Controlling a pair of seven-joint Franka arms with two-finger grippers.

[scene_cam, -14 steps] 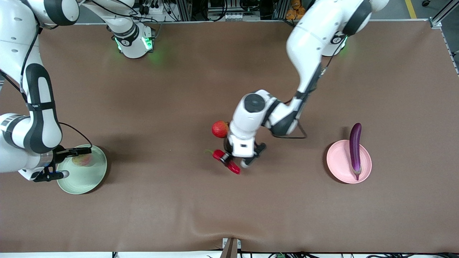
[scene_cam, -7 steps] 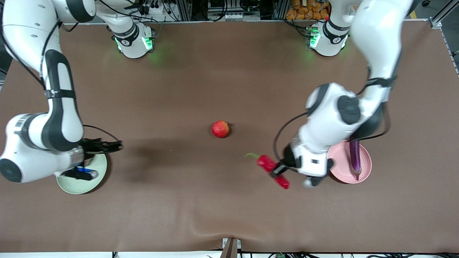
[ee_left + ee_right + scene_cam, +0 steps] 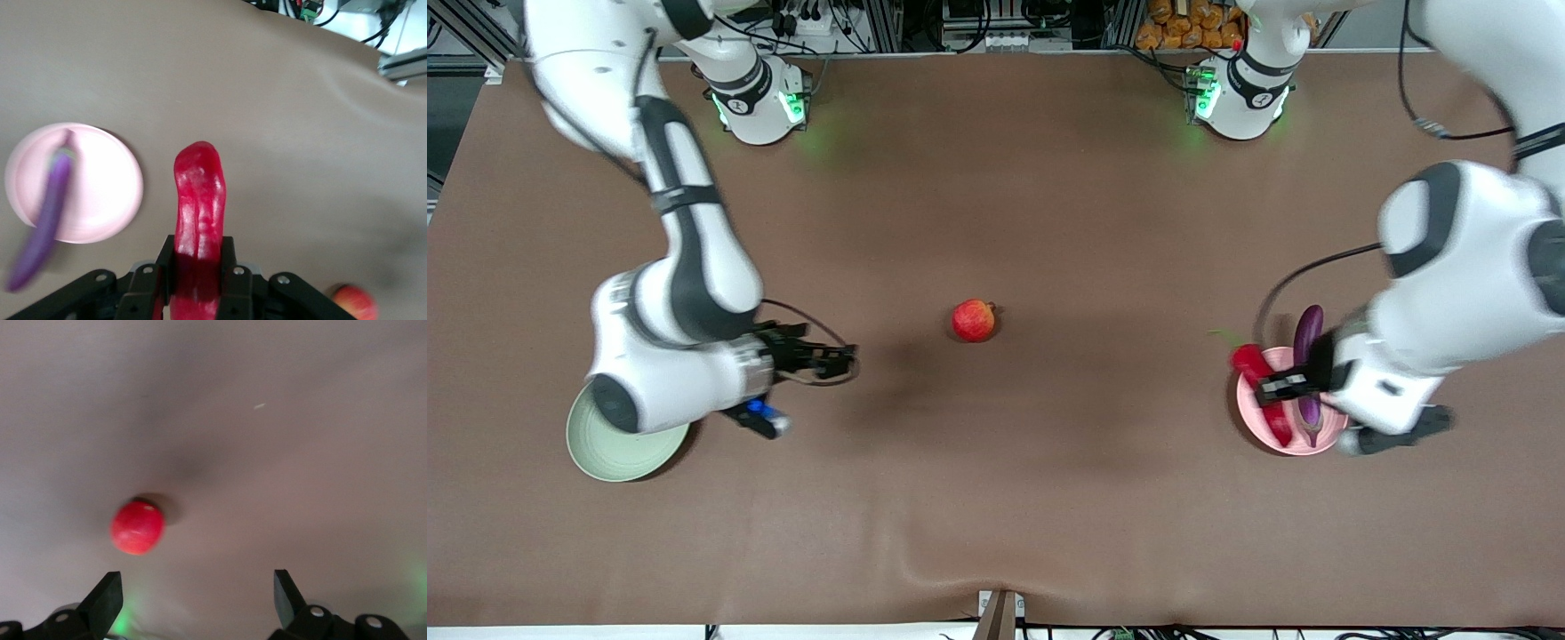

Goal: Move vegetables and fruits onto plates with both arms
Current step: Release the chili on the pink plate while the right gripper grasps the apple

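Brown mat covers the table (image 3: pixel 996 498); we see two plates, two vegetables and one fruit. Red chili pepper (image 3: pixel 1261 393) is clamped tight in the left gripper (image 3: pixel 1282 386), up over the rim of the pink plate (image 3: pixel 1327 436) at the left arm's end. Purple eggplant (image 3: pixel 1306 340) lies on that plate, one end sticking out past the rim, just beside the chili. Red fruit (image 3: pixel 973 320) sits alone mid-table, nothing around it. Right gripper (image 3: pixel 838 360) hangs over bare mat between the fruit and the green plate (image 3: pixel 609 449), fingers spread wide, holding nothing. We can't see into the green plate; the right arm covers part of it. No readable writing.
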